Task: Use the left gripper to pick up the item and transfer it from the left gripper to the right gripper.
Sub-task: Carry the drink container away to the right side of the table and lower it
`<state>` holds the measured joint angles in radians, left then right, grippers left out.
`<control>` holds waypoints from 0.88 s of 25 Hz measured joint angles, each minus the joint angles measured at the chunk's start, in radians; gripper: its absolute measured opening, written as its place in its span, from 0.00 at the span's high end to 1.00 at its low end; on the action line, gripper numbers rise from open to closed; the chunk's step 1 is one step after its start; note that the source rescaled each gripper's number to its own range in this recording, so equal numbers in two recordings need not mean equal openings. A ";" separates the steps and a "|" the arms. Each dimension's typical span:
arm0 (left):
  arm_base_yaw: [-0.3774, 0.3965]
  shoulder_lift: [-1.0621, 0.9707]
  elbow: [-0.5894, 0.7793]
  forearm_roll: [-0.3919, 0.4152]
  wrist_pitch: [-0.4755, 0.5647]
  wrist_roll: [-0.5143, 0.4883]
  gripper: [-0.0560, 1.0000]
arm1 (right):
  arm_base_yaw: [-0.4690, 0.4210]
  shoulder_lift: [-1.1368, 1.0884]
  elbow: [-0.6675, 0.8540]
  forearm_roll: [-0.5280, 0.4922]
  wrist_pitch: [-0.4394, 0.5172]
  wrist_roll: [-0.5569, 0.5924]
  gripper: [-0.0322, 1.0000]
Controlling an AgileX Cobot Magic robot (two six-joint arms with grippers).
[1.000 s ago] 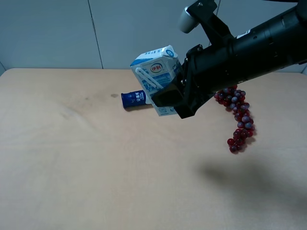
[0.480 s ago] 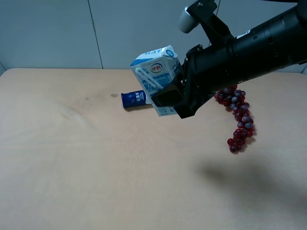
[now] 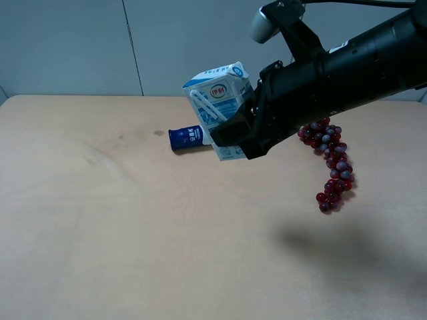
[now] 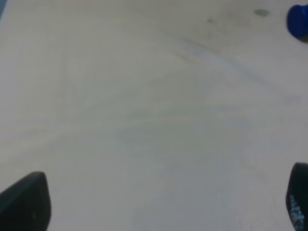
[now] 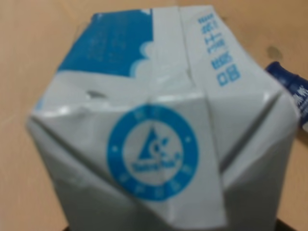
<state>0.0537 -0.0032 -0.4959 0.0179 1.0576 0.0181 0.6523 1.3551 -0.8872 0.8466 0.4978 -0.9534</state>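
The item, a white-and-blue drink carton (image 3: 217, 99), hangs tilted in the air above the table's back middle. My right gripper (image 3: 231, 132), on the bulky black arm coming from the right, is shut on its lower part. In the right wrist view the carton's gabled top (image 5: 159, 144) fills the picture. My left gripper (image 4: 161, 202) is out of the exterior high view. In the left wrist view its two black fingertips (image 4: 24, 204) stand wide apart over bare table, open and empty.
A small blue-and-white bottle (image 3: 185, 137) lies on the table just behind and left of the carton; it also shows in the left wrist view (image 4: 299, 21) and the right wrist view (image 5: 288, 89). A bunch of red grapes (image 3: 331, 163) lies at the right. The tan table (image 3: 100, 220) stretches forward and left.
The right gripper with the carton has shifted very slightly up and to the right. Bottle and grapes have not moved.
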 joint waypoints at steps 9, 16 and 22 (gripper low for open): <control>0.022 0.000 0.000 0.000 0.000 0.000 0.03 | 0.000 0.041 0.000 -0.191 -0.017 0.335 0.97; 0.022 0.000 0.000 0.000 0.000 0.000 0.03 | 0.000 0.162 0.000 -0.504 -0.002 0.711 0.97; 0.022 0.000 0.000 0.000 0.000 0.000 0.03 | 0.000 0.247 0.000 -0.706 0.039 0.941 0.97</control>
<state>0.0753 -0.0032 -0.4959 0.0179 1.0576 0.0181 0.6523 1.6017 -0.8872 0.1408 0.5369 -0.0125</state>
